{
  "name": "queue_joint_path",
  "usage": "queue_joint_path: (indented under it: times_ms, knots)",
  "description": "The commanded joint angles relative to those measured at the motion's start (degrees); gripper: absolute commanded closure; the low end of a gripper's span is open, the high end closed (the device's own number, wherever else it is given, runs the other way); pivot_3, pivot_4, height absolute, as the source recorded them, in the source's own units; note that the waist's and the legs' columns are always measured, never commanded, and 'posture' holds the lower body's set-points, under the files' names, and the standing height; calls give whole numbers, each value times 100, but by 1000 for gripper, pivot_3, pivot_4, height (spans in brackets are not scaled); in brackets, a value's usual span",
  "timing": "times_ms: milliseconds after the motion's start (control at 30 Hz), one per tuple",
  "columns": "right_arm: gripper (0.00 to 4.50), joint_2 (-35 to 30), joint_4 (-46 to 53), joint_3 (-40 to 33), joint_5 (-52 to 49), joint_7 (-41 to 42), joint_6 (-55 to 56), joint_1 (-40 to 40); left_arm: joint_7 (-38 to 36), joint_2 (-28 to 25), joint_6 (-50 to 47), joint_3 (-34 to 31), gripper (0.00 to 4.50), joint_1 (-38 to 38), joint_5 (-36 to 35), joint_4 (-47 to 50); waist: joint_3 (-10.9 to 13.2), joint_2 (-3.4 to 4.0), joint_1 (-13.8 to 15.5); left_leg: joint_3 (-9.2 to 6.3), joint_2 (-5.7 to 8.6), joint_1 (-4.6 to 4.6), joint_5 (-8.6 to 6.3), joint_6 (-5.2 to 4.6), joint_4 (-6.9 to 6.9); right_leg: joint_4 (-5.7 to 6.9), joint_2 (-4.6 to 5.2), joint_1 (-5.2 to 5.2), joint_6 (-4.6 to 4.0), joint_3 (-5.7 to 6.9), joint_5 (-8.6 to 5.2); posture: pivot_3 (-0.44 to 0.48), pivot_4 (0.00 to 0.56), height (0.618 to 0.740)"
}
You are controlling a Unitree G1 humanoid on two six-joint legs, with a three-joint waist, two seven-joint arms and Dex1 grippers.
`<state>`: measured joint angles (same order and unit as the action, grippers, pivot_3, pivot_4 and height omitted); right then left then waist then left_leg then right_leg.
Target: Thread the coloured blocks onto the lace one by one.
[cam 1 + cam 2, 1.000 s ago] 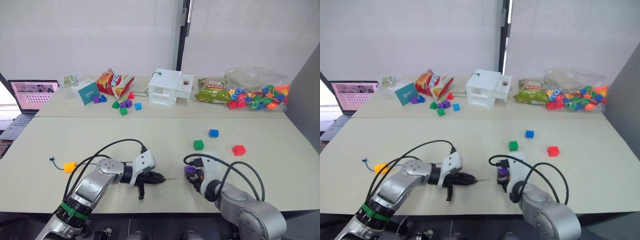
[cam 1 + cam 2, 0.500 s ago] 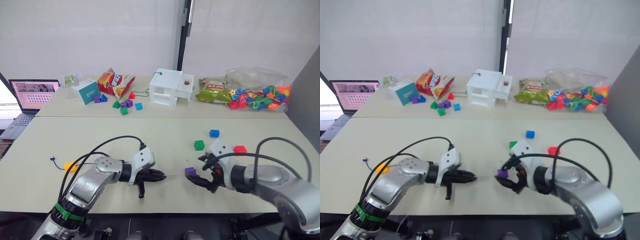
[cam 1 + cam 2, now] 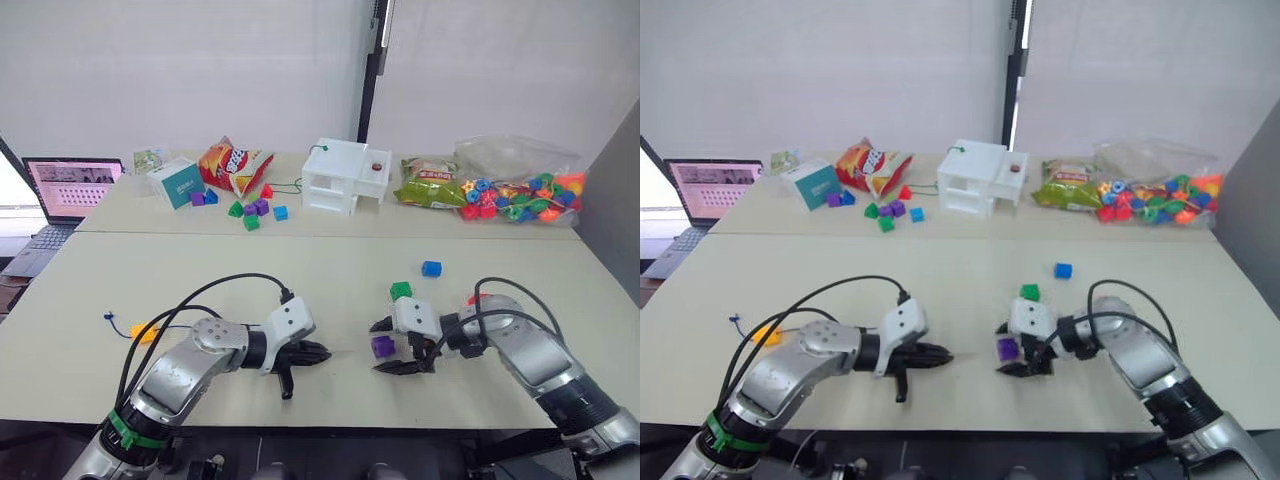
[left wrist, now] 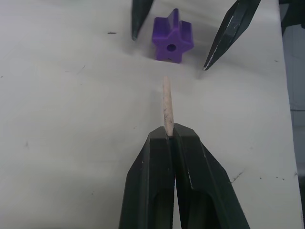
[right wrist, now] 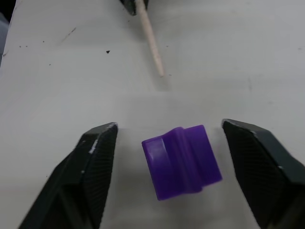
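A clear bag (image 3: pixel 520 185) at the far right holds many bright beads. The left pincer (image 4: pixel 167 136) is clamped on the lace's stiff pale tip (image 4: pixel 167 106), which points right at the star-shaped purple block (image 4: pixel 172 42) on the counter (image 3: pixel 300 275). The right pincer (image 5: pixel 183 143) is spread apart around that block.

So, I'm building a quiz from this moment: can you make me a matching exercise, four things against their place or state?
Things:
1. purple block
2. lace tip
3. yellow-orange block
4. right gripper

States:
A. pinched in the left gripper
B. lying between open jaws
C. already on the lace, far left
D. open, straddling a block

Pairs: 1-B, 2-A, 3-C, 4-D
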<state>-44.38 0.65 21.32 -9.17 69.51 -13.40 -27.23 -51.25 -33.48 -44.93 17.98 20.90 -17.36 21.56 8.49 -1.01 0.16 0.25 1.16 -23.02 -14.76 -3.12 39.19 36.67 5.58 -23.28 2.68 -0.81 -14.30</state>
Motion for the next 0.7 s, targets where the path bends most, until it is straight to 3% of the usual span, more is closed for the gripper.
queue_joint_path:
  times_ms: [33, 133, 400, 700]
  knots:
    - [2261, 7, -202, -108, 127, 154, 387, -73, 110, 4, -56, -13, 4500, 50, -26, 216, 0, 0, 20, 1, 1, 1, 0, 0, 0, 0, 1, 0, 0, -1, 0, 0, 150, 740]
    - [3134, 38, -360, -148, 197, 167, 517, -17, 153, 30, -110, -19, 4500, 86, -69, 227, 0, 0, 27, -1, -1, 4, 0, 1, 0, 1, 0, 0, -1, -1, 0, 0, 150, 740]
    - [3133, 374, 120, -179, 344, -370, -250, 94, 56, 218, -160, 295, 4500, 507, -91, 30, 0, 0, 23, -3, -2, 6, 0, 3, -1, 5, -1, 1, -2, -3, 1, 0, 150, 740]
    - [3133, 366, 590, -79, 523, -386, -650, 278, -129, 133, -149, 554, 4500, 776, -28, -215, 0, 0, 28, -3, -1, 7, 0, 3, -2, 5, -3, 1, -3, -3, 1, 0, 150, 740]
